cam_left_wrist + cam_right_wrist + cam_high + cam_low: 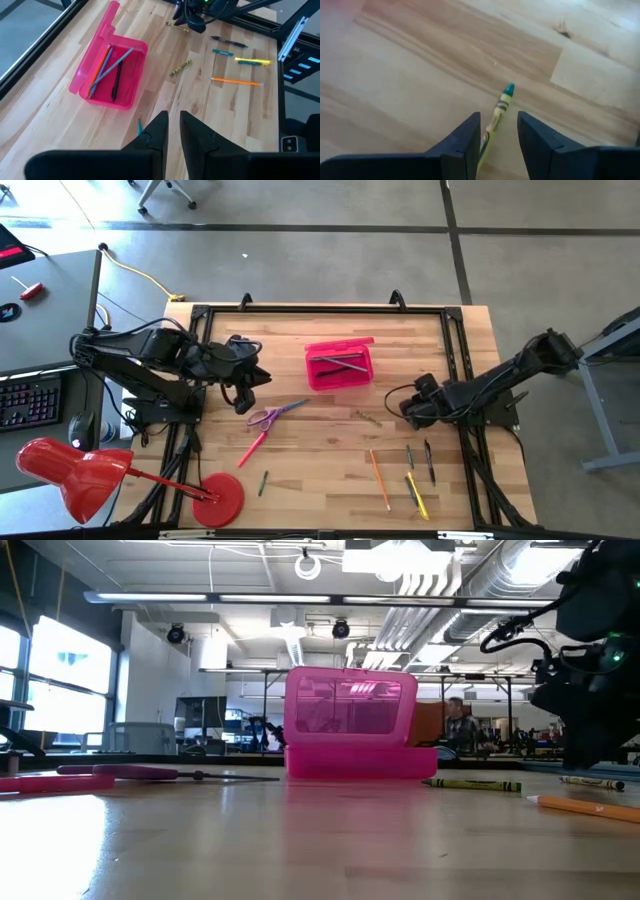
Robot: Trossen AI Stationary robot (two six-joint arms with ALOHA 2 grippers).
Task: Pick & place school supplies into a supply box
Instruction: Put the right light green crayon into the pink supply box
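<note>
Right gripper [497, 131] hung low over the table [330, 480], fingers apart, straddling an olive crayon [496, 117] without clamping it. Left gripper [172, 131] hovered near the scissors [268, 416], fingers nearly together, holding nothing. The pink box [340, 366] sat open mid-table with three pens inside; more pens [418, 470] lay near the right arm.

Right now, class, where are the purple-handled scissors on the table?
In the high view the scissors lie left of centre, in front of the pink supply box, just in front of the left gripper.
</note>
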